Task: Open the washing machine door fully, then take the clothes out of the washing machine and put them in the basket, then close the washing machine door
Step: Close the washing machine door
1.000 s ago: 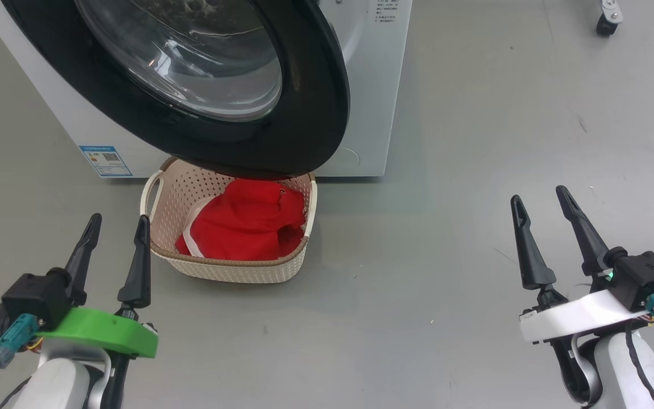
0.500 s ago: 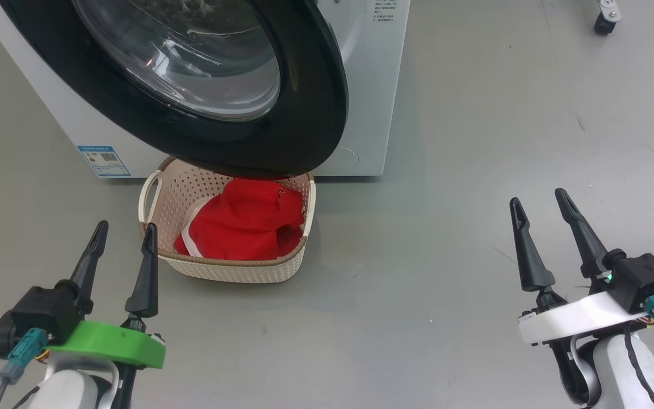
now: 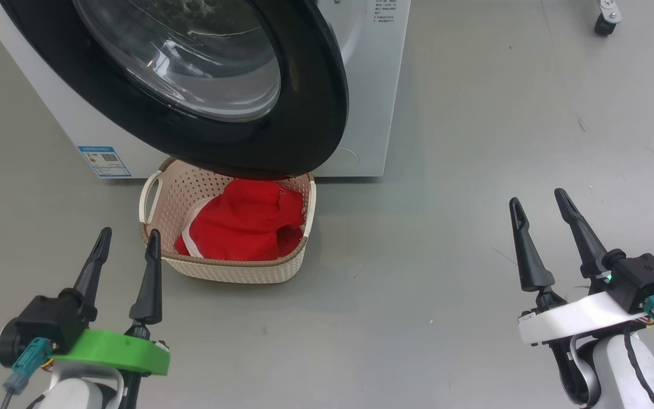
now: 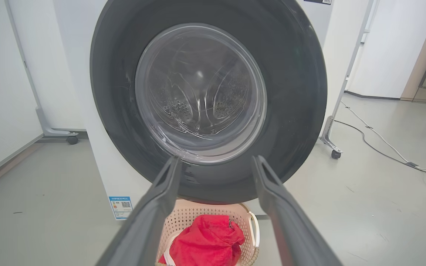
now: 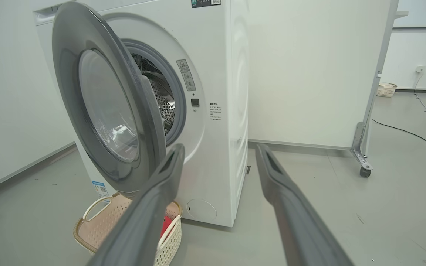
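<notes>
The red clothes (image 3: 242, 224) (image 4: 205, 242) lie in the cream basket (image 3: 230, 267) (image 5: 98, 231) on the floor in front of the white washing machine (image 3: 369, 85) (image 5: 220, 111). The washing machine door (image 3: 310, 102) (image 4: 294, 92) (image 5: 87, 74) stands partly open, hanging over the basket's far side; the steel drum shows behind it. My left gripper (image 3: 128, 234) (image 4: 215, 159) is open and empty, just left of the basket's near corner. My right gripper (image 3: 536, 196) (image 5: 218, 147) is open and empty, well right of the basket.
Grey floor stretches to the right of the machine. A white partition on castors (image 5: 362, 170) stands behind the machine's right side, with a cable (image 4: 383, 142) trailing on the floor. A small basket (image 5: 386, 89) sits by the far wall.
My left gripper has drawn back toward me and a little to the right, away from the basket's left handle. The right gripper, door, basket and clothes are unchanged.
</notes>
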Controlling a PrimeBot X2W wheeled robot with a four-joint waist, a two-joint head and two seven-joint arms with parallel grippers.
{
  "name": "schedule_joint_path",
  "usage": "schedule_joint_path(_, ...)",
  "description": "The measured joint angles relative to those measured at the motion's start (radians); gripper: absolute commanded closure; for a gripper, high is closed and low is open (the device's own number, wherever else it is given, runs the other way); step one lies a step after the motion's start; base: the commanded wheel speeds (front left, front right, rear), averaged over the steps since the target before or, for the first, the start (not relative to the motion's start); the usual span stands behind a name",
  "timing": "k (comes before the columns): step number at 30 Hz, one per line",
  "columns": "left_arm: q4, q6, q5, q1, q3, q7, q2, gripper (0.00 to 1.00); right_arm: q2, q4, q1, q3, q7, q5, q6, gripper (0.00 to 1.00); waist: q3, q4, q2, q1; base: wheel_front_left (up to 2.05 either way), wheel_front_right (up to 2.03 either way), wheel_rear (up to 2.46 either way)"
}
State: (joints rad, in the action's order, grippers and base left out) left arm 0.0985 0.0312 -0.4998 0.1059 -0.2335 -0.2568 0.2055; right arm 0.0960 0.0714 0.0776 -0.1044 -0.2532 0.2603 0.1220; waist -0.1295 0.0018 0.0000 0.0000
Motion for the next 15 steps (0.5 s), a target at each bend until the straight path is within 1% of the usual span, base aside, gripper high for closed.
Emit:
schedule_joint_path(5,0.0,0.009,0.011,-0.01,0.001,0.0,-0.001,0.0,0.0,0.0,0.0,0.0,0.0,0.0,0.0,0.0,0.001,0.001,0.0,0.0,0.0,0.0,0.0)
schedule_joint_path(13,-0.006,0.011,0.028,-0.016,0.011,0.0,-0.012,0.0,0.0,0.0,0.0,0.0,0.0,0.0,0.0,0.0,-0.001,0.003,0.0,0.0,0.0,0.0,0.0)
schedule_joint_path(15,-0.007,0.018,0.028,-0.018,0.013,0.0,-0.016,0.0,0.0,0.0,0.0,0.0,0.0,-0.001,0.0,0.0,-0.003,0.003,0.0,0.0,0.0,0.0,0.0)
